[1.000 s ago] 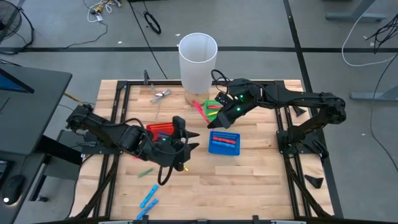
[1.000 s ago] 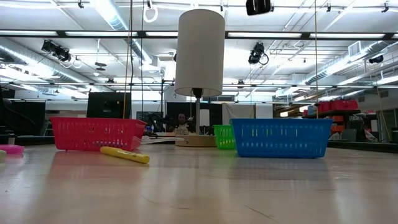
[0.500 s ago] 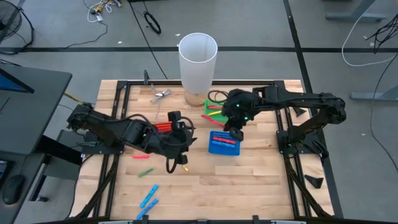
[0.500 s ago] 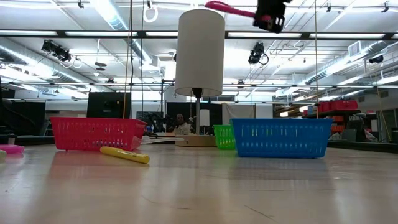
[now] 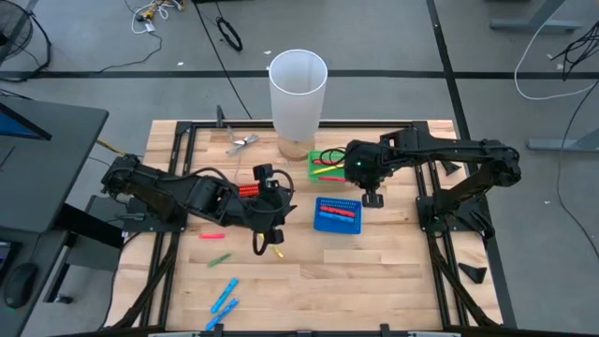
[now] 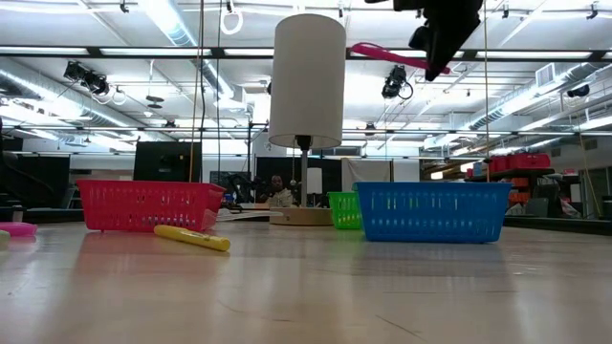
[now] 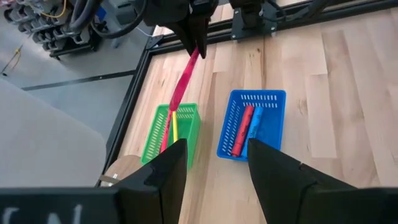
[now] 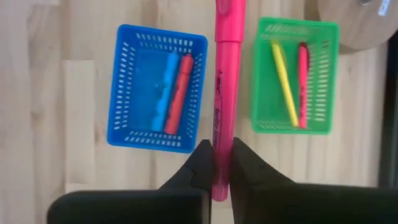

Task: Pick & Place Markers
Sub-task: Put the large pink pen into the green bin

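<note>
— Where is my right gripper now?

— I have it up in the air between the blue basket and the green basket, clenched on a pink marker that sticks out forward from the fingers. In the low view the marker shows high above the table, beside the tall white cylinder.

— What lies in the baskets?

— From the right wrist view I see a light blue marker and a red marker side by side in the blue basket, and a yellow marker and a pink one in the green basket.

— And my left gripper?

— It hangs over the table by the red basket, fingers spread and holding nothing. A yellow marker lies on the wood in front of that basket, and light blue markers lie near the table's front edge
</note>
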You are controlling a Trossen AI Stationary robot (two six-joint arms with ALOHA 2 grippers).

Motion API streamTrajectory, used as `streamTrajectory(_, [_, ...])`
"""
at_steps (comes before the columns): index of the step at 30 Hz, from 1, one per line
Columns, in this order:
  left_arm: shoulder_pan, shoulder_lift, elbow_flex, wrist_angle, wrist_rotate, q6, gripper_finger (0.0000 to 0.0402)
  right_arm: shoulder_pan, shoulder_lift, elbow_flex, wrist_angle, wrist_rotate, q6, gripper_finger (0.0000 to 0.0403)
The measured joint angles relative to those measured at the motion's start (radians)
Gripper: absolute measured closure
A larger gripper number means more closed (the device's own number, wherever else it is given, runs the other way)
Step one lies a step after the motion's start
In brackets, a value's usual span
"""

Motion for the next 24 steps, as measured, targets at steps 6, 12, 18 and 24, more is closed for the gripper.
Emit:
streamTrajectory(6, [0.0, 0.0, 0.0, -0.003, -0.005, -0.016, 0.0227, -0.026, 0.021, 0.0, 0.025, 0.033, -0.058, 0.0387])
streamTrajectory(12, [0.0, 0.0, 0.0, -0.005, -0.008, -0.019, 0.0227, -0.099, 0.111, 0.0, 0.028, 0.075, -0.145, 0.0387])
streamTrajectory(18, [0.0, 0.0, 0.0, -0.021, -0.008, -0.019, 0.0227, -0.172, 0.193, -0.001, 0.077, 0.097, -0.213, 0.0387])
streamTrajectory(24, [0.0, 0.0, 0.001, -0.053, -0.008, -0.019, 0.0227, -0.237, 0.266, -0.001, 0.158, 0.115, -0.267, 0.0387])
